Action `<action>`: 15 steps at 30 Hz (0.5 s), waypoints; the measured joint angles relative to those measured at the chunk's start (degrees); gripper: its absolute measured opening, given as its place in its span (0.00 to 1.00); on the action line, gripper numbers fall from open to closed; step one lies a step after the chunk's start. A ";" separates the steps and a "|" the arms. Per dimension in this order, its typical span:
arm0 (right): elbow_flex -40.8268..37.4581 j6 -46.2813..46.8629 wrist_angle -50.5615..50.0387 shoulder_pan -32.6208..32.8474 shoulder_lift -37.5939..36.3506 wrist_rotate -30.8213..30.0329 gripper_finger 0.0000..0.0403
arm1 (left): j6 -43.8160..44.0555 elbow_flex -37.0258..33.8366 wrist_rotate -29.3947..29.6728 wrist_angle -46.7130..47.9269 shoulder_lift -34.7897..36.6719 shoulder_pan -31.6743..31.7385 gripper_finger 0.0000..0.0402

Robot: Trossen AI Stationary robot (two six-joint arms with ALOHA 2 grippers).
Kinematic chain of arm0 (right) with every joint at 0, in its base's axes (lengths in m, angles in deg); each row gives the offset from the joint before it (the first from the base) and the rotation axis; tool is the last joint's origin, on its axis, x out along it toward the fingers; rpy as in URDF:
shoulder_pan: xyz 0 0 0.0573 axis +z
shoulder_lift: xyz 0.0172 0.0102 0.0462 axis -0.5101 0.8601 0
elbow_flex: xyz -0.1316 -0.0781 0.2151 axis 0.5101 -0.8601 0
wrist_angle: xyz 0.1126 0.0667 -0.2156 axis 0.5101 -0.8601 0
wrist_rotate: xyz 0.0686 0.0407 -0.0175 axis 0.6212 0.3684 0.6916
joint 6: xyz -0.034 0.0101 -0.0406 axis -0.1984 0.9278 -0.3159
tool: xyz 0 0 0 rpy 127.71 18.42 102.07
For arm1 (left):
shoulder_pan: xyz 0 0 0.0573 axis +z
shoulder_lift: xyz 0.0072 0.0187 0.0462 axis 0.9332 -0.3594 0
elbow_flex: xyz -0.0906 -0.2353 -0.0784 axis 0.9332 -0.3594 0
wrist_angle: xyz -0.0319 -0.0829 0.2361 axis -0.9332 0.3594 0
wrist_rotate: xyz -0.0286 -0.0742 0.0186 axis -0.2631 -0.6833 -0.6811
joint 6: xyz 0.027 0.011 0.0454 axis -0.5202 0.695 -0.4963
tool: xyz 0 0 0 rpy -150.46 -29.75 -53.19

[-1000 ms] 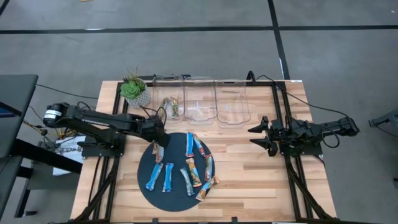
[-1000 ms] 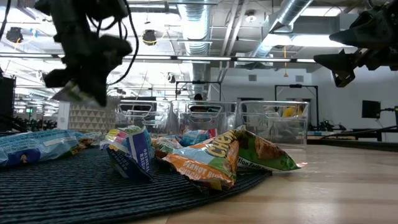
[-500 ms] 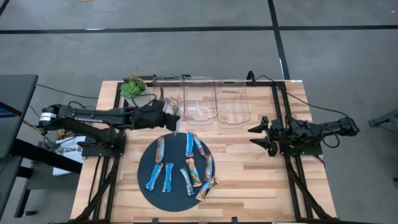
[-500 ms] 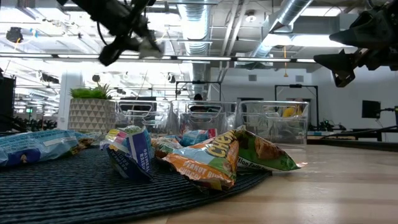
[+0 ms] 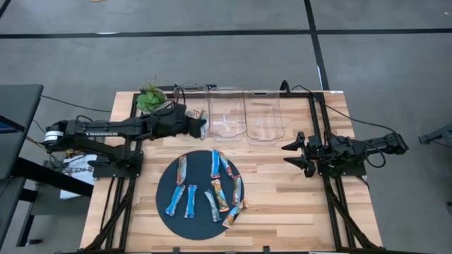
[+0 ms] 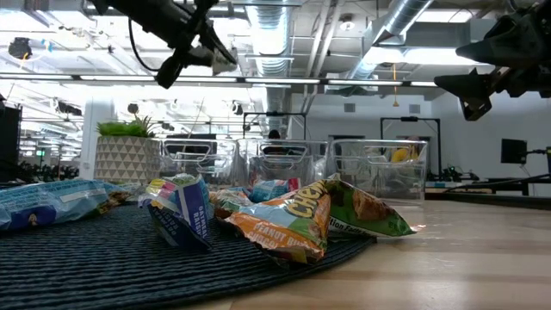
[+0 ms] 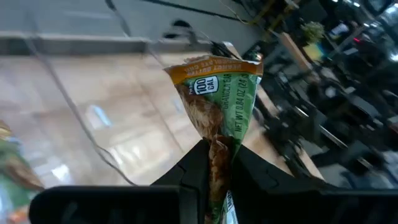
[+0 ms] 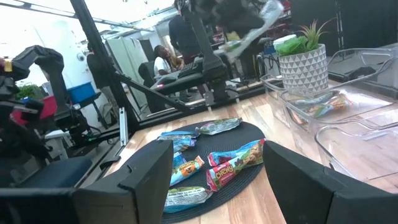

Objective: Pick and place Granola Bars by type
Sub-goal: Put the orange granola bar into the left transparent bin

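Several Granola Bars (image 5: 212, 189) in blue, orange and green wrappers lie flat on a round dark mat (image 5: 169, 212) near the table's front. My left gripper (image 5: 200, 128) hangs over the leftmost of three clear bins (image 5: 189, 99), shut on a green bar with an orange end (image 7: 217, 93). A few bars (image 8: 320, 106) lie in that bin. My right gripper (image 5: 291, 153) waits open at the table's right side, with nothing between its fingers. My left gripper pinches one end of the green bar (image 7: 214, 163) between its two fingers (image 7: 196, 171). The fingers come from the table's left, slanting a little downward. The bar sticks out past the fingertips, orange end farthest out, lifted clear above the left bin.
The middle bin (image 5: 227, 116) and the right bin (image 5: 263, 116) stand in a row at the far edge. A potted plant (image 5: 150, 99) stands left of the bins. Bare wood lies between the mat and my right arm.
My left gripper has risen from the mat's far left part and gone toward the far edge, over the left bin. It has tipped from pointing down to nearly level. The green bar has gone with it, lifted clear of the mat.
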 joint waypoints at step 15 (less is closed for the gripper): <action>0.01 -0.01 0.00 -0.01 0.01 0.01 0.60 | -10.11 -0.02 0.42 8.05 -0.78 18.04 0.11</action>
